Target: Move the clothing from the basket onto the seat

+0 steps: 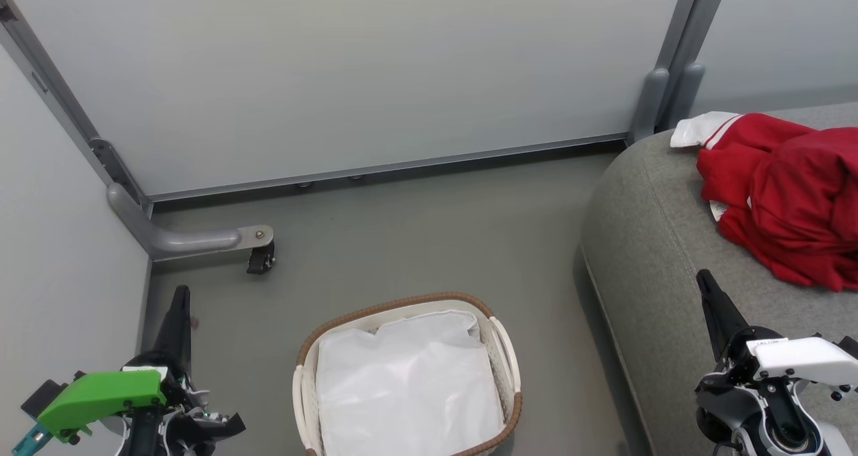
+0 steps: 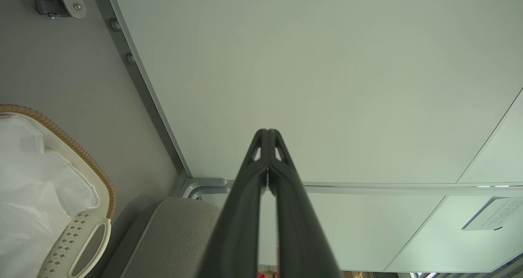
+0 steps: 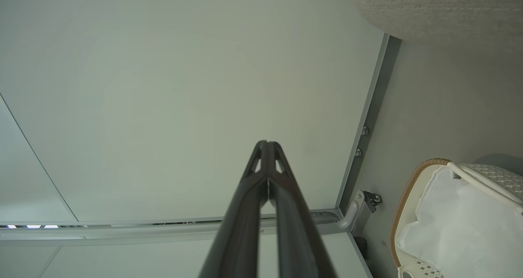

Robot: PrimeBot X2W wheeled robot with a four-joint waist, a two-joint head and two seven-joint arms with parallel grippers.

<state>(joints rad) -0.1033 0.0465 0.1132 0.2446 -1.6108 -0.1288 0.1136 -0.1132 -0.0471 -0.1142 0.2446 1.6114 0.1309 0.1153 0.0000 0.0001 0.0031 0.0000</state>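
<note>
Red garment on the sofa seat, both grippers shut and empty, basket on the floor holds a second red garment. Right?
Not quite: the basket holds its white cloth liner and no red garment, as the head view shows. The rest stands: the clothing lies on the seat, and the left gripper and right gripper are shut and empty.

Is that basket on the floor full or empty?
Empty: the basket holds just its white liner; the red clothing lies on the seat.

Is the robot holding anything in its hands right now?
No, nothing. The left gripper and right gripper are both shut and empty. The clothing lies on the seat, apart from them; the basket has just its white liner.
</note>
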